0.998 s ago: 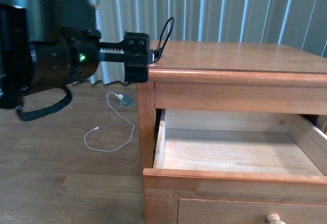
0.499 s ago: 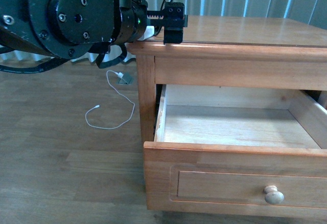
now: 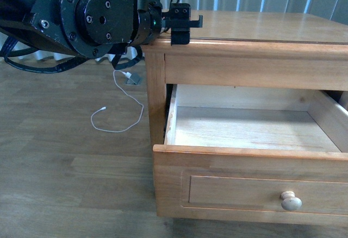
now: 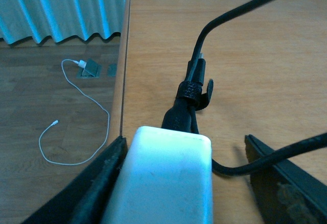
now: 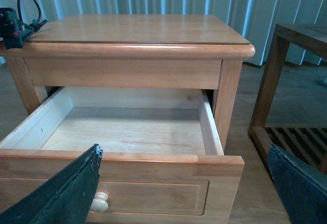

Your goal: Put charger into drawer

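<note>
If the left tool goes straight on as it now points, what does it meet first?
The charger, lying between the left tool's open fingers; further on, probably its black cable; beyond that the nightstand top looks free.

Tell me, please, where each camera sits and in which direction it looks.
Front view: on the robot's body, facing the nightstand and its open drawer; the left arm shows, its left gripper at the top's corner.
Left wrist view: on the left arm, looking along the nightstand top at the charger between the gripper's fingers.
Right wrist view: on the right arm, facing the open drawer's front; the right gripper shows, open.
Front and left wrist views share the white cable on the floor.
</note>
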Robot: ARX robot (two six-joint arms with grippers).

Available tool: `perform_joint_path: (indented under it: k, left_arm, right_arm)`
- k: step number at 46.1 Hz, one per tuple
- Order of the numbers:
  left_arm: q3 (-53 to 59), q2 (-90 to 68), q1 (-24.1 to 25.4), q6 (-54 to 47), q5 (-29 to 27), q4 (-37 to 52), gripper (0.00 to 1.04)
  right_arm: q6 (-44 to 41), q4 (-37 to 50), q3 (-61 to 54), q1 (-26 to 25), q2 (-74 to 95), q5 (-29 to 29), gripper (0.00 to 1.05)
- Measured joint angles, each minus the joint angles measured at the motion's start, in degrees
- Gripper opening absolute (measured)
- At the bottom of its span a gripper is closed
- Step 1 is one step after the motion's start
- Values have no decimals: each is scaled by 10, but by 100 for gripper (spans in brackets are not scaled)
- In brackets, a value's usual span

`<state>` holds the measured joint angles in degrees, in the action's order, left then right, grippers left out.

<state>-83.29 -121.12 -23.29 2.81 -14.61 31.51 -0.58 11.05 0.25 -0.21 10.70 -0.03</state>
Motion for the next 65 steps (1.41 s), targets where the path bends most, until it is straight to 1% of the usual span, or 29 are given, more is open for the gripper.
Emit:
perform_joint_path:
  k: [1, 5, 7, 9, 11, 20, 28, 36, 38, 44, 49, 52, 56, 58, 63, 65]
  left_arm:
    - [0, 0, 0, 0, -1, 0, 66]
    - [-1, 0, 2, 0, -2, -1, 52]
    - [-1, 0, 3, 0, -2, -1, 47]
    - [-1, 0, 3, 0, -2, -1, 44]
    - [1, 1, 3, 0, -2, 0, 43]
    - [26, 25, 0, 9, 12, 5, 43]
    - [60, 80, -24, 15, 44, 24, 43]
    - [75, 120, -59, -3, 106, 13, 43]
    - [80, 123, -72, -14, 135, 6, 43]
    - [91, 117, -106, -54, 193, -33, 43]
    - [95, 96, -130, -76, 217, -55, 43]
    - [95, 77, -141, -90, 220, -64, 43]
    - [88, 43, -150, -99, 209, -77, 43]
    - [76, 16, -150, -102, 190, -89, 43]
    - [39, -43, -145, -97, 174, -108, 42]
    - [13, -65, -142, -101, 155, -120, 42]
  right_arm:
    - [0, 0, 0, 0, 0, 0, 96]
    - [0, 0, 0, 0, 0, 0, 96]
    - [0, 0, 0, 0, 0, 0, 96]
    - [0, 0, 0, 0, 0, 0, 96]
    - [0, 0, 0, 0, 0, 0, 96]
    - [0, 0, 0, 0, 0, 0, 96]
    - [0, 0, 0, 0, 0, 0, 96]
    - [0, 0, 0, 0, 0, 0, 96]
    - [0, 0, 0, 0, 0, 0, 96]
    - [0, 0, 0, 0, 0, 0, 96]
    - [0, 0, 0, 0, 0, 0, 96]
    - [0, 0, 0, 0, 0, 0, 96]
    - [0, 0, 0, 0, 0, 0, 96]
    - [0, 0, 0, 0, 0, 0, 96]
    - [0, 0, 0, 0, 0, 0, 96]
    - [0, 0, 0, 0, 0, 0, 96]
